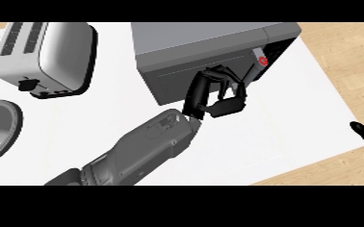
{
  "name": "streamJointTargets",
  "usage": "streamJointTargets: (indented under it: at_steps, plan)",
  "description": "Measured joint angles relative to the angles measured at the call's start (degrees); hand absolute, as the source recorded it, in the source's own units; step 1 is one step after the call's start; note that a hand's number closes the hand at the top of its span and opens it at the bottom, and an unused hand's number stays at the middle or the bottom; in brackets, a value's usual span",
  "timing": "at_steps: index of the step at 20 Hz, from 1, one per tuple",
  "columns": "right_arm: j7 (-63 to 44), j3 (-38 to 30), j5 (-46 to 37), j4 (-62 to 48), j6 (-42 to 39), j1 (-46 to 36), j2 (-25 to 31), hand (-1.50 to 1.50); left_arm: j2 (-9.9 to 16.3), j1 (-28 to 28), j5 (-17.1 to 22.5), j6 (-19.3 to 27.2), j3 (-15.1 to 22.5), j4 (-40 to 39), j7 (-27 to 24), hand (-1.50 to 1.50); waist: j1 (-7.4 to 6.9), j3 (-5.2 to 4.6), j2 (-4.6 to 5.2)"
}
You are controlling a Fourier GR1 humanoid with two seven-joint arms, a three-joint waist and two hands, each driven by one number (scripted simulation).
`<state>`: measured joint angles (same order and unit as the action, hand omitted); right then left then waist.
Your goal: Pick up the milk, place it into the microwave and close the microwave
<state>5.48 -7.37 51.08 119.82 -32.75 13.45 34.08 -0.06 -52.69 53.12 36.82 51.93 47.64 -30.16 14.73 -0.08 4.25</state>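
Against the microwave point(206, 53) door, left hand point(213, 94) fingers point(231, 84) lie fairly straight, holding nothing. Milk not visible. Right hand point(357, 129) barely shows at the right edge, fingers indiscernible. Toaster point(50, 57) stands on the bench point(284, 125), far left.

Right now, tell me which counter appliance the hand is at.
The microwave, the dark grey box at centre. The left hand is at its front; the silver toaster stands apart at the left.

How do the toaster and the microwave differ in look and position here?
The toaster is light silver with rounded corners; the microwave is darker grey and boxy. The toaster stands untouched at the left; the microwave stands mid-counter with the left hand against its front. Both rest on the white counter.
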Motion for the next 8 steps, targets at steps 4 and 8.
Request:
streamJointTargets:
  at_steps: [4,8]
  plan:
    - [-0.3,0.1,0.7,0.5,-0.1,-0.1,0.3,-1.5,0.0,0.0,0.8,0.6,0.2,-0.2,-1.3,1.5,0.27,0.03,0.04]
    - [-0.8,0.1,1.4,1.0,-0.2,-0.1,0.8,-1.5,0.0,-0.1,1.7,0.8,0.5,-0.5,-2.4,1.5,0.44,0.02,0.04]
